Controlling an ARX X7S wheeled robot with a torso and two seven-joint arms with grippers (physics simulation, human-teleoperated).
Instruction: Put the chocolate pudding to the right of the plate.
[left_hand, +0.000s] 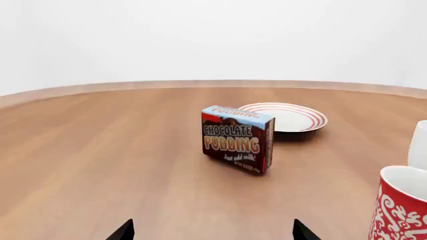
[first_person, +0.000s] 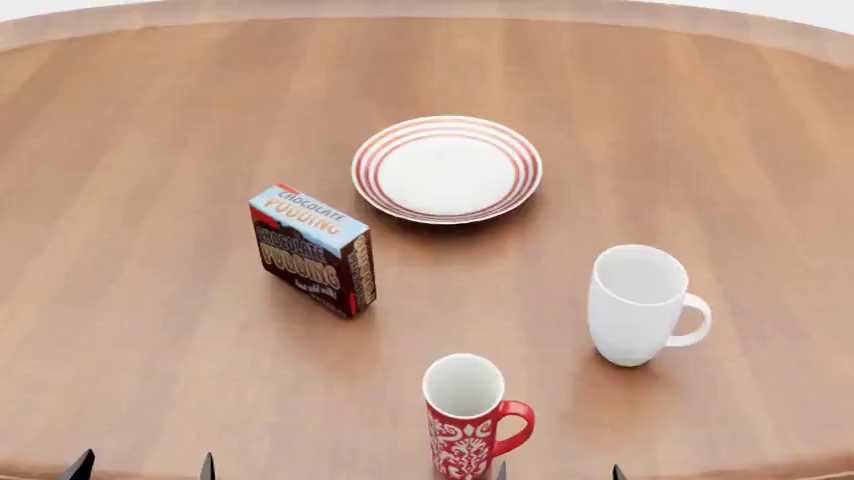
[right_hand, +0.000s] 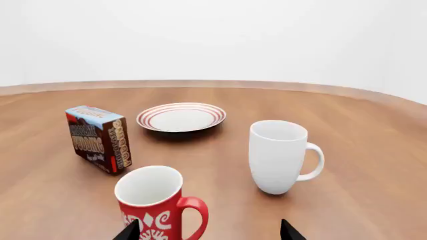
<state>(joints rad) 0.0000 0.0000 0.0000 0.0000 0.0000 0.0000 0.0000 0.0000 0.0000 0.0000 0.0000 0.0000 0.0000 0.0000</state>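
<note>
The chocolate pudding (first_person: 315, 250) is a small dark brown carton with a light blue top, standing upright on the wooden table to the left of and nearer than the plate (first_person: 447, 168), a round white plate with red rings. The box also shows in the left wrist view (left_hand: 237, 139) and right wrist view (right_hand: 99, 138), the plate likewise (left_hand: 287, 116) (right_hand: 181, 117). My left gripper (left_hand: 212, 232) is open and empty, well short of the box. My right gripper (right_hand: 208, 231) is open and empty in front of the red mug (right_hand: 157, 205), a little to its right.
A red patterned mug (first_person: 467, 417) stands near the table's front edge. A white mug (first_person: 639, 303) stands right of it, in front of and to the right of the plate. The table's (first_person: 160, 120) rounded far edge runs along the back.
</note>
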